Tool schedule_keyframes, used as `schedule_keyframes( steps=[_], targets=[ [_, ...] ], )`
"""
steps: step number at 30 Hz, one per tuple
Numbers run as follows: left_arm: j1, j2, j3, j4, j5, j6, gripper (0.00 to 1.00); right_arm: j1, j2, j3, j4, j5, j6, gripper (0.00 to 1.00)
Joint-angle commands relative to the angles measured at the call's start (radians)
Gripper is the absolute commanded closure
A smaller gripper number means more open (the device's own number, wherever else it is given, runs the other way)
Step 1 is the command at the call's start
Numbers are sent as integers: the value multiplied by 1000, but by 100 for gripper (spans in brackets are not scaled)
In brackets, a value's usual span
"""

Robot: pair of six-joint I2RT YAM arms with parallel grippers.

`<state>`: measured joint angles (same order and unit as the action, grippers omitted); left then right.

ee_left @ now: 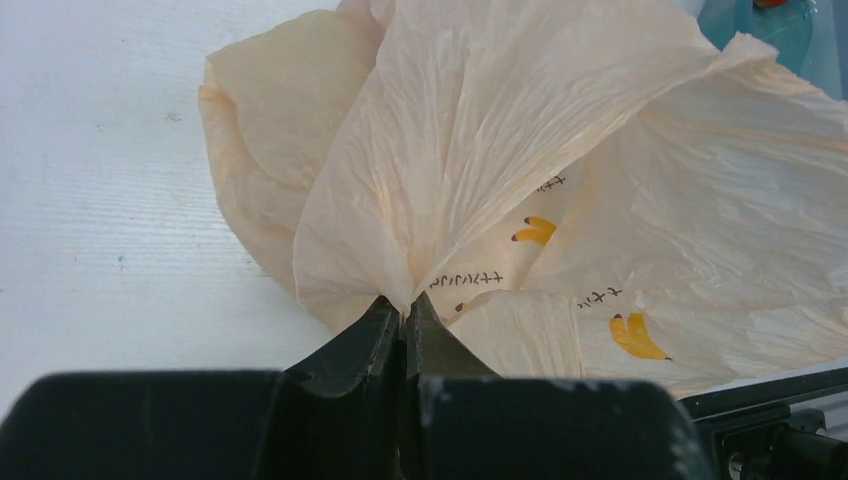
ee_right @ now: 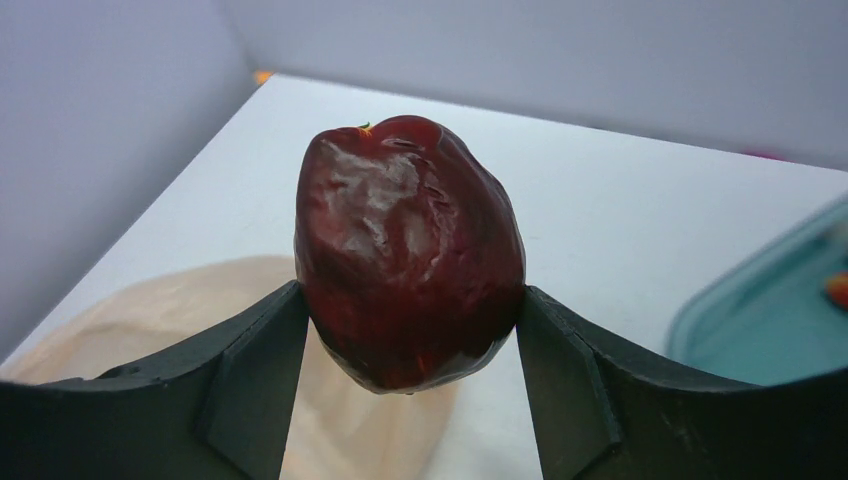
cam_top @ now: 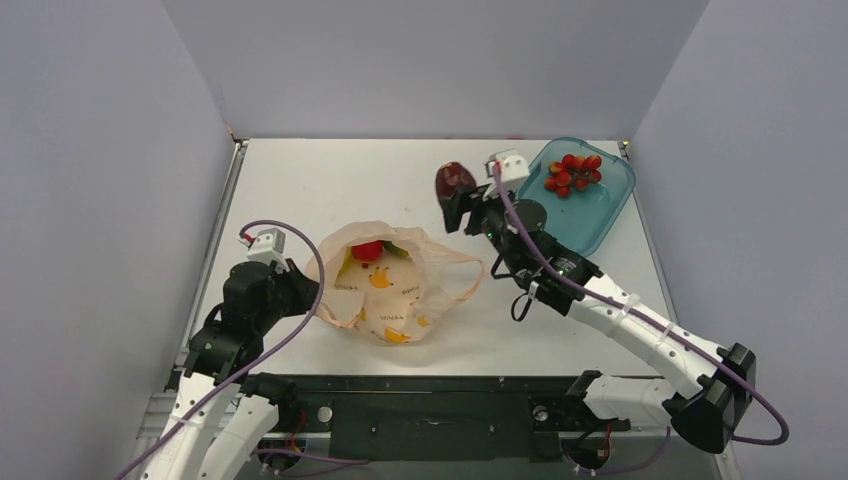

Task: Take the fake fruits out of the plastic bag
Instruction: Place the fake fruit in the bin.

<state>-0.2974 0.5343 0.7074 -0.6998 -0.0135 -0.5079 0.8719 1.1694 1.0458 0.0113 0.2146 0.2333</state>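
Observation:
The pale-orange plastic bag (cam_top: 395,285) lies mid-table, mouth open, with a red round fruit (cam_top: 366,250) and a bit of green showing inside. My left gripper (cam_top: 305,290) is shut on the bag's left edge, pinching the film (ee_left: 405,300) between its fingertips. My right gripper (cam_top: 457,205) is shut on the dark maroon fruit (cam_top: 454,181), held above the table between the bag and the tub. In the right wrist view the maroon fruit (ee_right: 408,250) fills the gap between both fingers. The red berry cluster (cam_top: 573,172) lies in the teal tub.
The teal translucent tub (cam_top: 600,215) stands at the back right corner, its rim also showing in the right wrist view (ee_right: 760,310). Grey walls enclose the table on three sides. The bag's loop handle (cam_top: 462,285) trails toward the right arm.

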Motion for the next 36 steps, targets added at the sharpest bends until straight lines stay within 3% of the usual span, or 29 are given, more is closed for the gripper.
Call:
schedule_keyframes(
  steps=[1,6,12,18,25,27,31,36],
  targets=[
    [8,31,33,34,62,23,100,-181,-33,39,-2,135,108,100],
    [9,24,32,37,69,25,100,-361,8,59,-110,243,236,100],
    [8,21,30,40,74,25,100,-538,203,119,-243,353,333,100],
    [7,36,29,46,108,36,100,-636,473,234,-336,430,350,100],
    [6,36,27,54,137,43,100,-723,638,350,-398,423,335,100],
    [6,36,26,55,143,46,100,-742,677,377,-401,405,314,95],
    [6,34,27,55,143,46,100,-766,752,431,-417,395,289,69],
    [6,32,26,56,148,46,100,-781,791,468,-421,395,248,54]
  ],
)
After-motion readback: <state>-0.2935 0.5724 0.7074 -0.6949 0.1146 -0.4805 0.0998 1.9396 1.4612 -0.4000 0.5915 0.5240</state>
